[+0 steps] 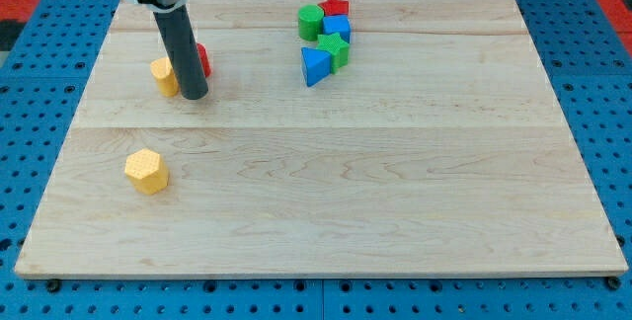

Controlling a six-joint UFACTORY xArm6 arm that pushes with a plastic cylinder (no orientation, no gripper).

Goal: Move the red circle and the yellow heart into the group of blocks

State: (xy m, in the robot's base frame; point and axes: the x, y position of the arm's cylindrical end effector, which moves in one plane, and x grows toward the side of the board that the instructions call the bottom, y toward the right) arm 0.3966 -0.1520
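- Surface: a pale wooden board (326, 192) lies on a blue perforated base (39, 113); a red area shows at the frame's upper corners.
- Nearest item: a yellow hexagon block (146, 172) sits alone at the lower left of the frame, well apart from everything else.
- Upper left of the frame: my tip (194, 96) rests on the board. There is no claw on this rig, so no open or closed state applies; the arm ends in a plain dark rod.
- Just left of the rod, the yellow heart (163, 75) is partly hidden; its shape cannot be confirmed from what shows, only a yellow block with a flat top.
- Just right of the rod, the red circle (202, 60) shows as a thin red sliver; most of it is covered by the rod.
- Top centre of the frame: the group comprises a green cylinder (311, 22), a red star (335, 6), a blue cube (338, 29), a green star (339, 51) and a blue triangle (315, 65), clustered closely.
- Step in hand, as judged: neither target block has reached the group; both stand well to its left.
- Next move, as judged: reposition the tip to the left side of a target block, then push toward the frame's right.
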